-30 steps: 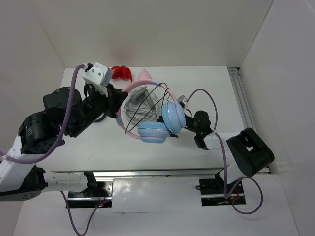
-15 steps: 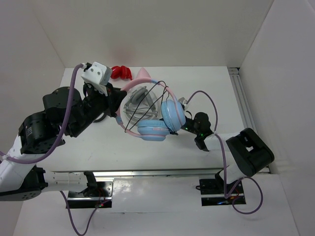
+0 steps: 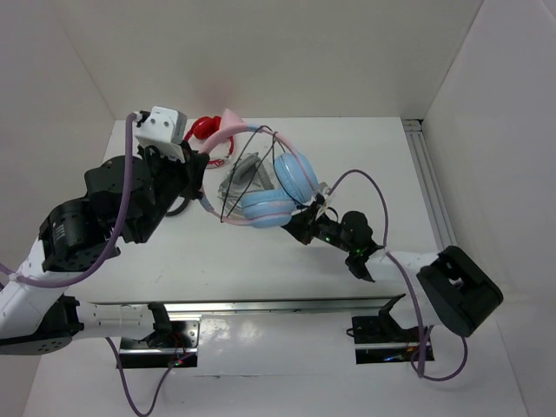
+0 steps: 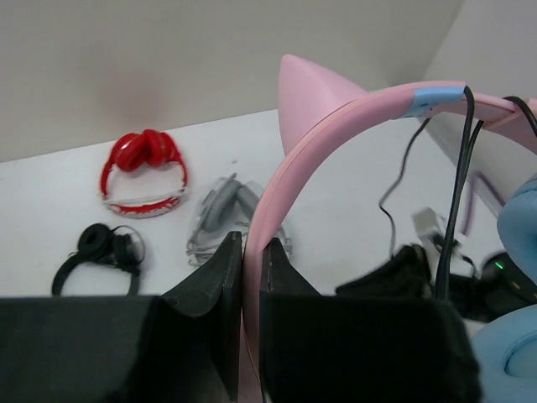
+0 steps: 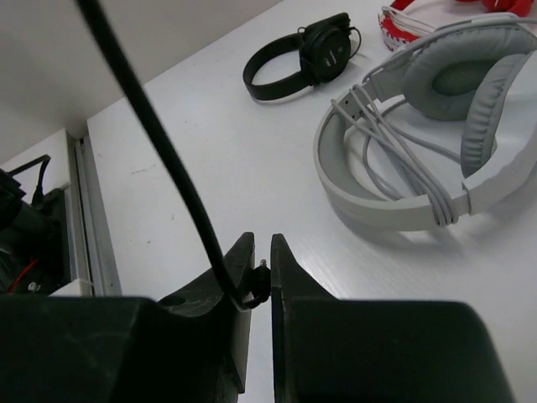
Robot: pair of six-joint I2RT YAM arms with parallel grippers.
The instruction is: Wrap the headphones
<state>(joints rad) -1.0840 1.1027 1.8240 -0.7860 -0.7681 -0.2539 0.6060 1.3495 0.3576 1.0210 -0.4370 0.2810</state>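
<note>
- Between the fingertips of the left gripper (image 4: pixel 250 252) sits the pink headband (image 4: pixel 336 126) of the headphones (image 3: pixel 265 187). Both fingers are pressed against it and pinch it edge-on.
- From that pinch the headband arches up and away to the right of the fingers. A pink cat ear (image 4: pixel 304 96) stands on it just past the fingertips.
- The whole pair is held up off the table (image 4: pixel 50 201). In the top view its two light blue earcups (image 3: pixel 294 175) hang side by side between the two grippers.
- The right gripper (image 5: pixel 262 252) has its fingers drawn almost together, pinching the end of the thin black cable (image 5: pixel 168 151). A small plug tip shows in the narrow slit between them.
- From the right fingers the cable climbs up and to the left, out of the wrist view. In the left wrist view, strands of it cross over the headband's blue section, far to the right of the left fingers.
- Beyond the right fingertips and to their right, a grey pair (image 5: pixel 377 214) lies flat on the table with its own cord bundled inside the band. A black pair (image 5: pixel 306 54) lies farther out.
- Past the left fingertips the grey pair lies nearest. A red pair (image 4: pixel 143 172) is farther off to the left, and the black pair is nearer on that same side.
</note>
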